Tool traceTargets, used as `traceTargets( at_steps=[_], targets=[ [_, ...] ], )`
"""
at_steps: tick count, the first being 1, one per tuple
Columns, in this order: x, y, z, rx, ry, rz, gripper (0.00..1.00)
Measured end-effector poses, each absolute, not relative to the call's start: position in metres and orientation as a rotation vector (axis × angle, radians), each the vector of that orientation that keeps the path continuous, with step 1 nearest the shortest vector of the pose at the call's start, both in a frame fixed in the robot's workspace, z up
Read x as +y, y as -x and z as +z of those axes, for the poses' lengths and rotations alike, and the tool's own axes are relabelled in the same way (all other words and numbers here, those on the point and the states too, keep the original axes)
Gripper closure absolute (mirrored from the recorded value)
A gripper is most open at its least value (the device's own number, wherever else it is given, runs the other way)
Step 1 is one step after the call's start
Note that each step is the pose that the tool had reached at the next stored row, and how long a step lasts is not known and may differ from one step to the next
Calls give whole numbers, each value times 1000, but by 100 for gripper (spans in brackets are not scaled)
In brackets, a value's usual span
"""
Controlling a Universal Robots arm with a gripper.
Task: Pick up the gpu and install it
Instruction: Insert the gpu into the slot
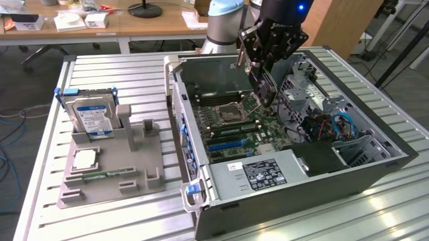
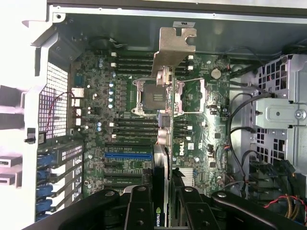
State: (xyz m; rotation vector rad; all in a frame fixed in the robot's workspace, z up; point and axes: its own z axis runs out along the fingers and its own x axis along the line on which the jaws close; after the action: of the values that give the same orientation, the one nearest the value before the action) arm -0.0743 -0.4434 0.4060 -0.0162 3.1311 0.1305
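Wrist view: the tool [image 2: 163, 199] clamps the gpu [image 2: 165, 139] edge-on above the motherboard [image 2: 211, 120] inside the open case [image 2: 144, 19]. Doing this well likely means lining its lower edge with the blue slot [image 2: 128, 155], held square.

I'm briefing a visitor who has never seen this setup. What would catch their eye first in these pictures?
First, the gripper holds the gpu edge-down over the motherboard inside the open computer case. Next comes the blue-labelled hard drive, standing in the grey holder at the exterior view's left.
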Motion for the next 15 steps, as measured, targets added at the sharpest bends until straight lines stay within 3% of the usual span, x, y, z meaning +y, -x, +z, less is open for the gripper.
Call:
traceTargets(
  at_steps=[15],
  targets=[
    [-443, 74, 405, 3125, 296, 124, 74]
  ],
)
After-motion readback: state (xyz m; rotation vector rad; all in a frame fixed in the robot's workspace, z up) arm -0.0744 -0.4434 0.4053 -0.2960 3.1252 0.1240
